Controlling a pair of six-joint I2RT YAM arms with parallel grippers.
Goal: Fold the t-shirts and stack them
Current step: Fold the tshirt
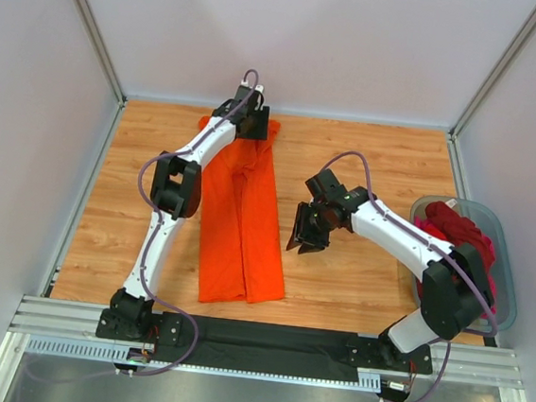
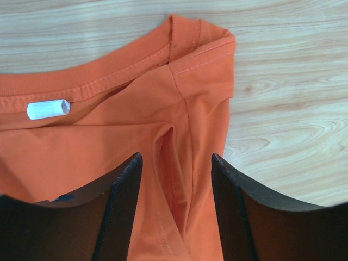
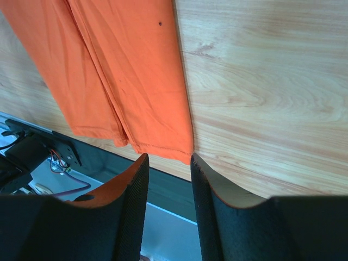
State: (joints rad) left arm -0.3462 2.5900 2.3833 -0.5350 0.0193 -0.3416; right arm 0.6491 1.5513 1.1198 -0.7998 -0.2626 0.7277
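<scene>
Over the collar end of the orange t-shirt (image 1: 243,227), folded lengthwise on the table (image 1: 356,276), my left gripper (image 2: 175,160) stands parted, gripping nothing; my right gripper (image 3: 168,159) hovers alongside, parted, empty.

My wooden bench (image 1: 367,154) carries the orange t-shirt (image 1: 242,227), folded into a long strip, and a grey-blue tub (image 1: 508,257) at its right edge.

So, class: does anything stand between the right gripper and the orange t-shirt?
Nothing visible does. The right gripper hovers open beside the orange t-shirt, to its right, with only bare table between them.
</scene>
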